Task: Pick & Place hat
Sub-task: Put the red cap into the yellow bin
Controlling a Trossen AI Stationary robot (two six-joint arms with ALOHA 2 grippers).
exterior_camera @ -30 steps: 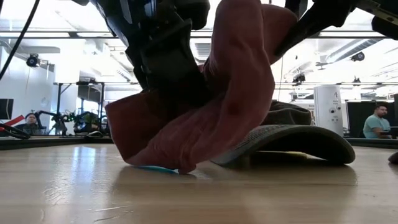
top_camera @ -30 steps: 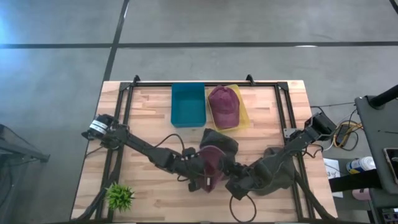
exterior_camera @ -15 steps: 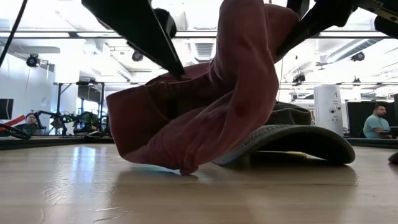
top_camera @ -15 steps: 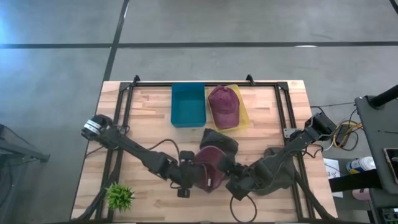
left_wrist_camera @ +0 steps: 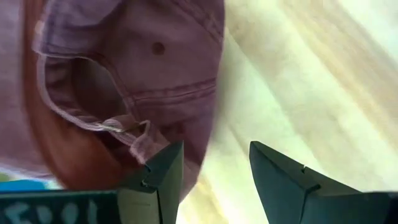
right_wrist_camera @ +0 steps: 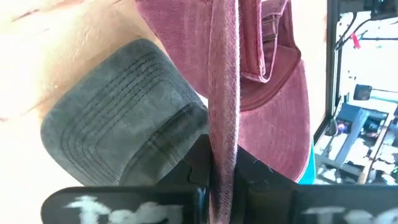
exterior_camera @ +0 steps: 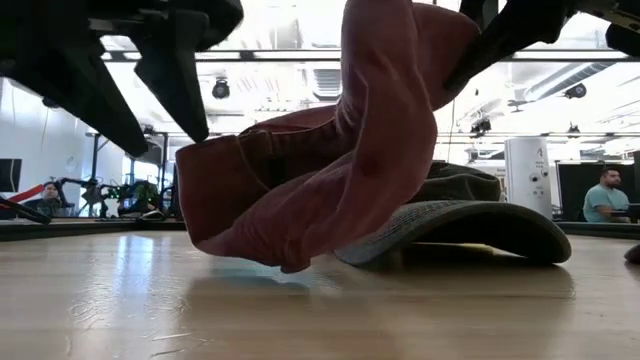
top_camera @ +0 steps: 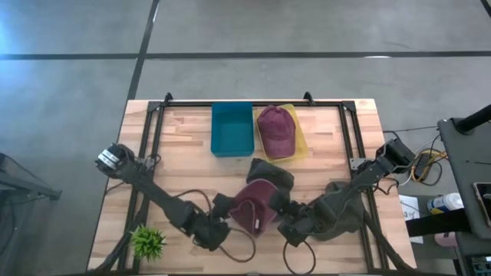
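A maroon hat (top_camera: 253, 207) hangs near the table's front middle, and my right gripper (top_camera: 278, 208) is shut on it. Its back opening and strap (left_wrist_camera: 118, 121) face my left gripper (top_camera: 219, 228). That gripper stands open close beside the hat's left side, with the hat's edge and bare table showing between its fingers (left_wrist_camera: 165, 171). A dark grey hat (top_camera: 274, 173) lies just behind the maroon one, its brim (exterior_camera: 470, 225) flat on the wood. A second maroon hat (top_camera: 276, 130) lies in the yellow bin (top_camera: 301, 139) at the back. My right gripper pinches the maroon hat's brim (right_wrist_camera: 224, 124) between its two fingers; the brim shows edge-on and runs along them. The fingers slant down from the table's right near side. The hat hangs from the raised brim (exterior_camera: 400, 60), and the crown's lower edge (exterior_camera: 285, 265) is just above the table.
A blue bin (top_camera: 232, 127) stands at the back beside the yellow one. A small green plant (top_camera: 147, 241) sits at the near left corner. Bare wood lies left of the hats and along the near edge. People sit in the room behind the table.
My left gripper has opened and let go of the maroon hat's back. It has rolled and drawn away toward the table's left and near edge. The hat stays hanging from my right gripper, its freed back part a little higher.
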